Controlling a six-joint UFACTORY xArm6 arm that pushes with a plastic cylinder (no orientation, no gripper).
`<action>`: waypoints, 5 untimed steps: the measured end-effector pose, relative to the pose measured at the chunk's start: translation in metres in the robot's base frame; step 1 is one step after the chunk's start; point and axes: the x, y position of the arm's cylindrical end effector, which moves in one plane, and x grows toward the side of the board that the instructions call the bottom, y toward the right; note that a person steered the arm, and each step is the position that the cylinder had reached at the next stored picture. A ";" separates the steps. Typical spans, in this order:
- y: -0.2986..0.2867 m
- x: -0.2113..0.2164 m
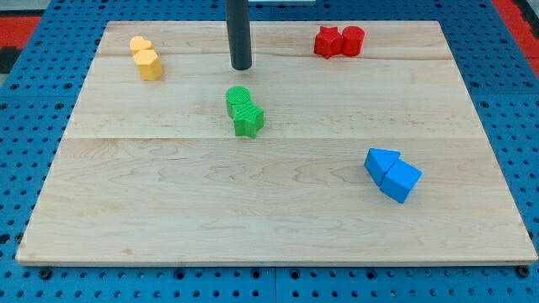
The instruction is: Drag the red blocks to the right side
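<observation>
Pale wooden worktop (278,210), dark rod tip (242,67) just above green blocks (244,111), no claw visible, state untellable, red star-shaped and round blocks (339,41) touching at top right, yellow blocks (146,57) top left, blue blocks (392,174) lower right.

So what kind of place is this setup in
Probably a robotics lab bench: a wooden board on a blue pegboard table, small coloured blocks such as the red blocks, and my tip above the green blocks.

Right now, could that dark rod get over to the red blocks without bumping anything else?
Probably yes. My tip sits to the view's left of the red blocks, with only bare board between them. The green blocks lie toward the view's bottom, off that path.
</observation>
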 end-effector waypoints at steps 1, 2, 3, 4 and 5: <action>0.046 -0.033; 0.126 -0.041; 0.139 -0.058; 0.173 -0.064; 0.224 -0.065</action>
